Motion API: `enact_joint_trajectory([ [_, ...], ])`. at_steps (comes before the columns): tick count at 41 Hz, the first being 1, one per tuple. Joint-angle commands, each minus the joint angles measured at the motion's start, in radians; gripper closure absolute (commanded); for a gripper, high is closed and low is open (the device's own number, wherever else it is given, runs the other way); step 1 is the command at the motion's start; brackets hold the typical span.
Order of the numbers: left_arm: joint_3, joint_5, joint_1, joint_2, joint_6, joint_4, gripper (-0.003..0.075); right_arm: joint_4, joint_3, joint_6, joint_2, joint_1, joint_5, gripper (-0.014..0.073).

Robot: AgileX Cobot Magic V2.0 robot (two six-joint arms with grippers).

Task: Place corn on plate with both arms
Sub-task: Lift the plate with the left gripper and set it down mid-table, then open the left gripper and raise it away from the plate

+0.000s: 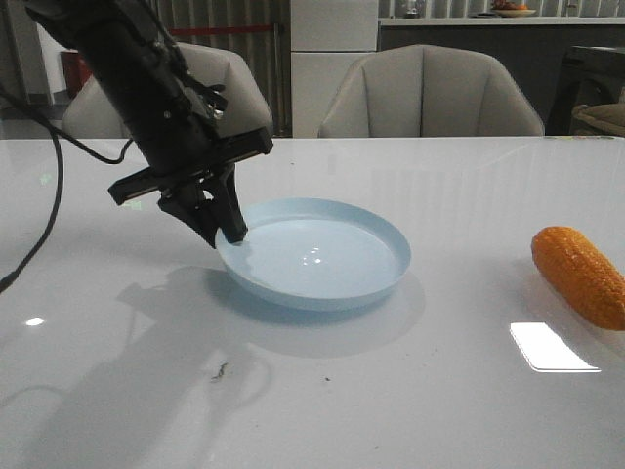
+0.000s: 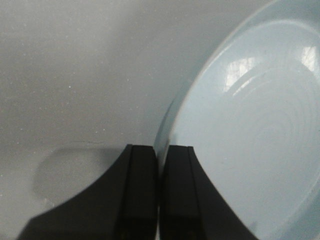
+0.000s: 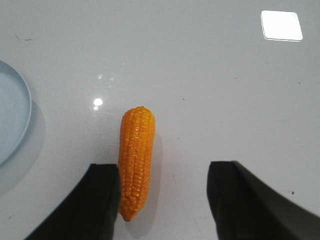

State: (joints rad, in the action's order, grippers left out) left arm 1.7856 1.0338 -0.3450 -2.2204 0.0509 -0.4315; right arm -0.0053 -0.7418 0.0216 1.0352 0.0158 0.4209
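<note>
The pale blue plate is held a little above the white table, at the centre. My left gripper is shut on the plate's left rim; in the left wrist view the rim runs up from between the two closed black fingers. The orange-yellow corn lies on the table at the far right, apart from the plate. In the right wrist view the corn lies between my open right gripper's fingers, close against one finger. The right gripper does not show in the front view.
Two grey chairs stand behind the table's far edge. A black cable hangs from the left arm over the table's left side. A bright light patch reflects on the tabletop near the corn. The plate's edge shows in the right wrist view.
</note>
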Motion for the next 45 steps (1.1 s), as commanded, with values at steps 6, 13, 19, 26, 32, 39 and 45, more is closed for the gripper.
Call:
enact_joint_trajectory([
  [6, 0.032, -0.021, -0.008, 0.056, -0.013, -0.039, 0.0619, -0.005, -0.037, 0.0, -0.012, 0.002, -0.068, 0.0102],
  [13, 0.032, -0.033, -0.008, 0.053, -0.003, -0.039, 0.0575, -0.005, -0.037, 0.0, -0.012, 0.002, -0.068, 0.0102],
  [19, 0.032, -0.05, -0.008, 0.053, -0.003, -0.027, 0.0411, -0.005, -0.037, 0.0, -0.012, 0.002, -0.068, 0.0102],
  [26, 0.033, -0.052, -0.008, 0.053, -0.001, -0.027, 0.0319, -0.005, -0.037, 0.0, -0.012, 0.002, -0.068, 0.0102],
  [32, 0.104, 0.001, -0.004, 0.059, 0.065, -0.027, 0.0319, -0.005, -0.037, 0.0, -0.012, 0.002, -0.068, 0.0102],
  [39, 0.27, 0.022, 0.007, 0.097, 0.172, 0.004, 0.032, -0.005, -0.037, 0.0, -0.012, 0.002, -0.068, 0.0102],
  [45, 0.404, 0.005, 0.032, 0.16, 0.172, 0.074, 0.0319, -0.005, -0.037, 0.0, -0.012, 0.002, -0.068, 0.0102],
])
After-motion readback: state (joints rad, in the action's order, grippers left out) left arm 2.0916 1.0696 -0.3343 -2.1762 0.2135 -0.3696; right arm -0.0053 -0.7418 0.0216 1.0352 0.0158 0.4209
